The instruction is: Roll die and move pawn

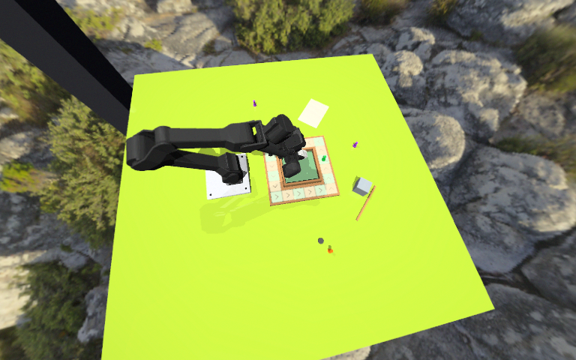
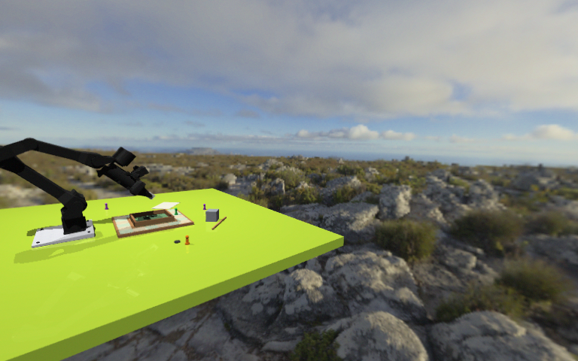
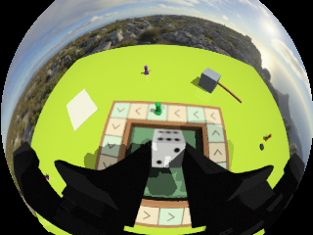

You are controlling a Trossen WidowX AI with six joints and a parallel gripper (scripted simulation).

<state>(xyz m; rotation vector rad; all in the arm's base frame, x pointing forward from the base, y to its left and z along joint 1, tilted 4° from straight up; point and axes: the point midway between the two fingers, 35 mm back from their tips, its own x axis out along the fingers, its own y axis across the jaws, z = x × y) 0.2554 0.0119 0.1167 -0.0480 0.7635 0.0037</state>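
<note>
My gripper (image 1: 301,156) (image 2: 151,196) (image 3: 167,146) is shut on the white die (image 3: 167,147), tilted and held in the air above the dice tray (image 1: 303,182) (image 2: 153,219) (image 3: 208,142). The die's faces in the wrist view show black pips, one with two rows of three. The brown-walled tray has a green floor and sits in the middle of the board (image 1: 288,195) (image 3: 177,114). The green pawn (image 1: 324,158) (image 2: 175,211) (image 3: 157,109) stands upright on a square of the board's far row, where arrows point left in the wrist view.
Beyond the board are a grey cube (image 1: 362,185) (image 3: 209,80), a thin stick (image 1: 366,203) and a purple pawn (image 1: 355,145). Another purple pawn (image 1: 254,103) and a white card (image 1: 313,113) lie off another side. A dark disc (image 1: 320,240) is beside an orange pawn (image 1: 330,250).
</note>
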